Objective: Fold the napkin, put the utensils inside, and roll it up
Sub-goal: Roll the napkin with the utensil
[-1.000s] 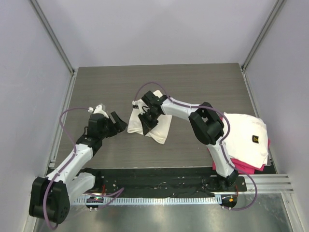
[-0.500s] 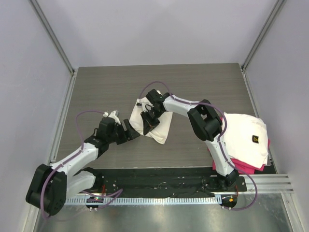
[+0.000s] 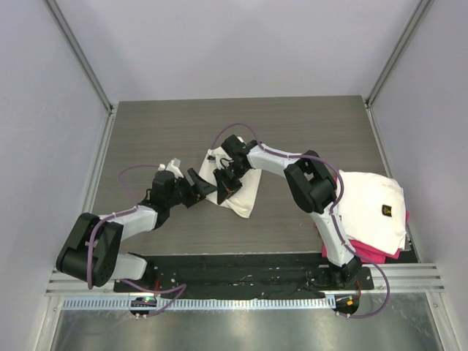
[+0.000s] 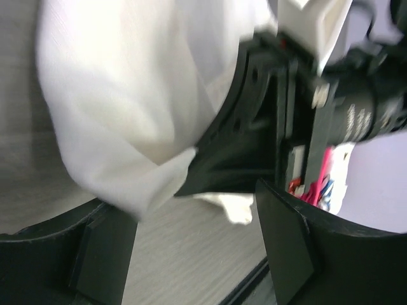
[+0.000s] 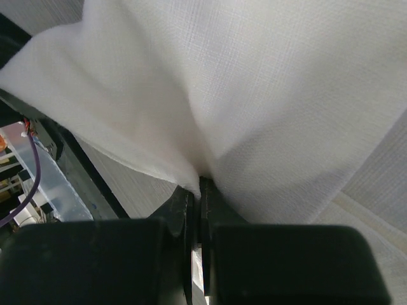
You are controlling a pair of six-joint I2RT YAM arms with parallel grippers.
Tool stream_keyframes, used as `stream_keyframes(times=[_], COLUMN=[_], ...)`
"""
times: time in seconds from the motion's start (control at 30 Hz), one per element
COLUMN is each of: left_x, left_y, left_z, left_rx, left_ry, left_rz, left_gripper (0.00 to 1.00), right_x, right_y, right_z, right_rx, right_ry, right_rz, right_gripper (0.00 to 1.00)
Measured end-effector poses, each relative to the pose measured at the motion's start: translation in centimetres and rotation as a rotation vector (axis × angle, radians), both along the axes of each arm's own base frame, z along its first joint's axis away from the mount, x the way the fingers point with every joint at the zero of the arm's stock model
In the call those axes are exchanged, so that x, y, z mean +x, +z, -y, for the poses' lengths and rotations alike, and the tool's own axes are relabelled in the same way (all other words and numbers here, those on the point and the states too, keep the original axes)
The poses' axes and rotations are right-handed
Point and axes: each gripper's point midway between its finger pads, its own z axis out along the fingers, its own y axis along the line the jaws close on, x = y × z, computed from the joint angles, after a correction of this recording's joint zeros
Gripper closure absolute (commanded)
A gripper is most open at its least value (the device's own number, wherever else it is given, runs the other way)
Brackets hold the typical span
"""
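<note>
The cream-white napkin (image 3: 241,191) lies bunched and partly folded on the table's middle. My right gripper (image 3: 221,187) is shut on a fold of the napkin (image 5: 254,95), pinching the cloth between its jaws. My left gripper (image 3: 199,187) is open, its fingers (image 4: 289,248) spread just left of the napkin's near-left edge (image 4: 127,127), with the right gripper close in front of it. The spoon with the teal handle is out of view.
A folded white cloth with a small dark logo (image 3: 376,208) lies on a pink cloth (image 3: 365,251) at the right edge. A black rail (image 3: 248,274) runs along the table's near edge. Grey walls enclose the table.
My left arm has swung right and forward, bringing its open gripper up to the napkin's left edge. My right gripper has stayed in place, still holding the cloth.
</note>
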Motion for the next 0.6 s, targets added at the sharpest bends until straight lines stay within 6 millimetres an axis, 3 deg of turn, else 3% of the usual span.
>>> stream_keyframes(times=[0.17, 0.3, 0.6], left_x=[3.6, 5.1, 3.4], left_y=[1.5, 2.0, 1.4], left_z=[-2.9, -4.3, -5.1], left_rx=[-0.076, -0.098, -0.001], left_ry=[0.133, 0.18, 0.136], left_rz=[0.059, 0.099, 0.143], left_gripper=[0.23, 0.26, 0.31], right_x=[0.0, 0.0, 0.1], right_y=[0.0, 0.0, -0.1], right_z=[0.0, 0.0, 0.1], right_rx=[0.007, 0.014, 0.051], right_ry=[-0.005, -0.011, -0.022], right_rz=[-0.008, -0.018, -0.064], right_gripper=[0.99, 0.99, 0.99])
